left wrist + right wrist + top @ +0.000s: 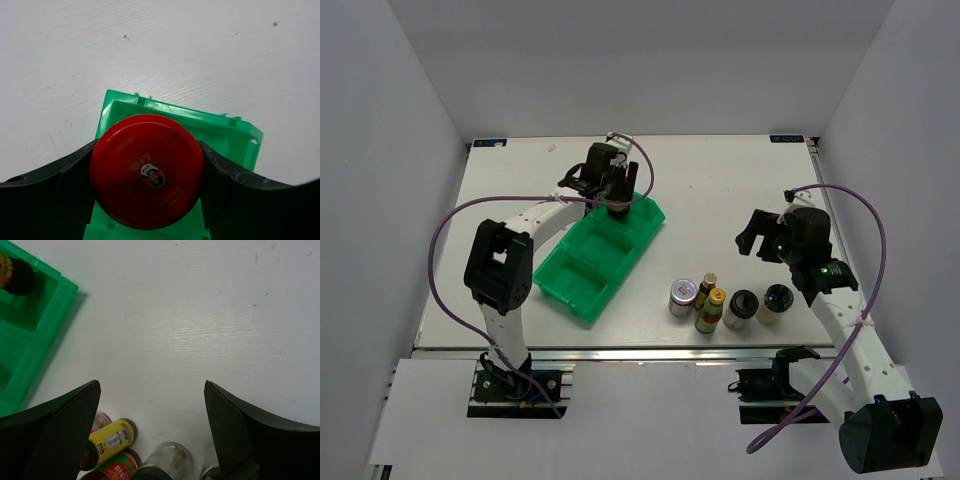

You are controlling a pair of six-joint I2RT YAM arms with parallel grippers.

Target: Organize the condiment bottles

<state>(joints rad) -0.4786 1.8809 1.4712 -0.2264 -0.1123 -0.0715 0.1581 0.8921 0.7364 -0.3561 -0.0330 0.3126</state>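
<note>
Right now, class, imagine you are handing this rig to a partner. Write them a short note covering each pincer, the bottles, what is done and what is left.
Left pincer: shut on the red-capped jar, at the far compartment of the green bin; not yet let go.
Right pincer: open, empty, above the table.
Clustered near the table's front edge: silver-lidded jar, two slim bottles, two black-lidded jars.
Done: nothing released in the bin.
Left: release the red-capped jar, then probably move the other five.

The red-capped jar (146, 170) is upright in the green bin's (582, 285) far compartment; five other bottles (711, 311) stand clustered on the bench (770, 180).
</note>
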